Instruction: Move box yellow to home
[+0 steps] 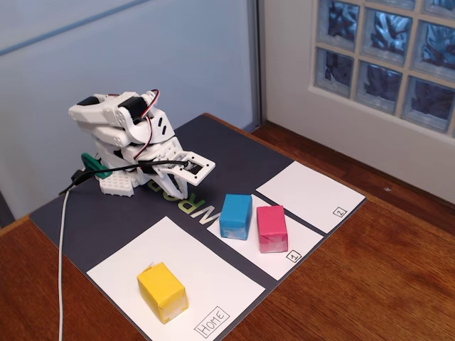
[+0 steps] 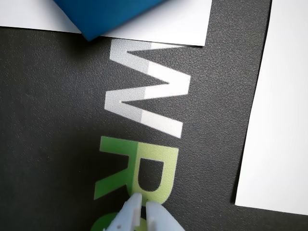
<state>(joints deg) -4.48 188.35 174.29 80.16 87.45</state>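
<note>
The yellow box (image 1: 162, 291) sits upright on the large white Home sheet (image 1: 206, 280), near its front, left of the handwritten "Home" label. My gripper (image 1: 181, 186) is folded back at the arm's base over the dark mat, far behind the box. In the wrist view its white fingertips (image 2: 134, 207) touch with nothing between them; the gripper (image 2: 143, 204) is shut and empty. The yellow box is out of the wrist view. The right edge of that view shows a white sheet (image 2: 284, 120).
A blue block (image 1: 236, 216) and a pink block (image 1: 271, 228) stand side by side on the sheet marked "1" (image 1: 284, 257). The sheet marked "2" (image 1: 309, 193) is at the right. The blue block's corner (image 2: 106, 14) shows in the wrist view. A white cable (image 1: 62, 263) runs down the left.
</note>
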